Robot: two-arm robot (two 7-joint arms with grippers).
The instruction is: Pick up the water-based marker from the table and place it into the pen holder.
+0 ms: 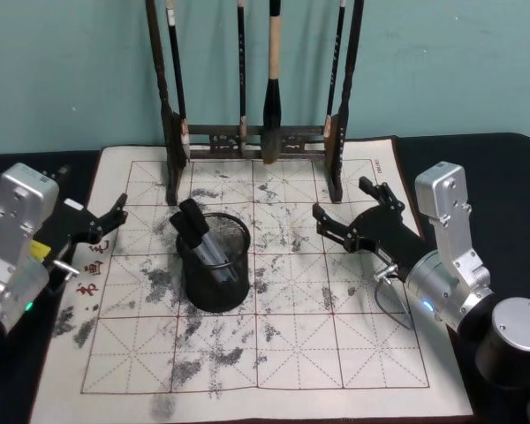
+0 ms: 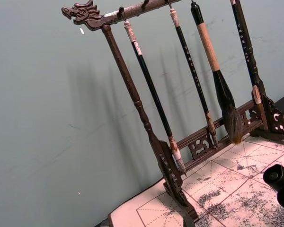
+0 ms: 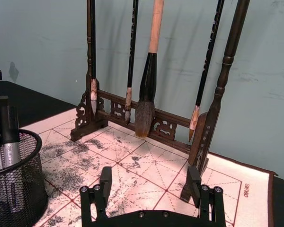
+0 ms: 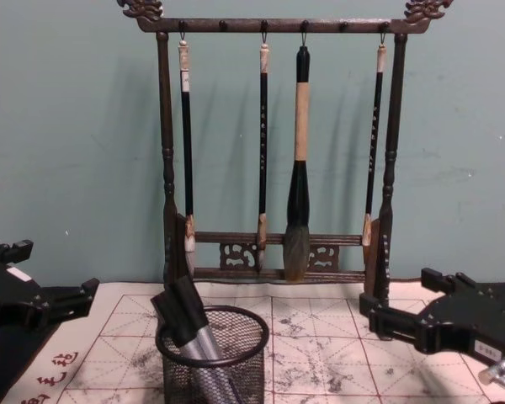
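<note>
One black wire-mesh pen holder [image 1: 215, 262] stands in front of the wooden brush rack [image 4: 274, 151], and it holds two markers [image 1: 198, 234] leaning toward the rack's left post. One brush rack, with four brushes hanging from its top bar: three slim black-handled brushes [image 4: 263, 147] and one thick brush [image 4: 299, 164] with a tan handle. One white felt mat [image 1: 274, 344] lies under the rack. Two grippers: the left gripper [image 1: 109, 222] and the right gripper [image 1: 358, 212]
</note>
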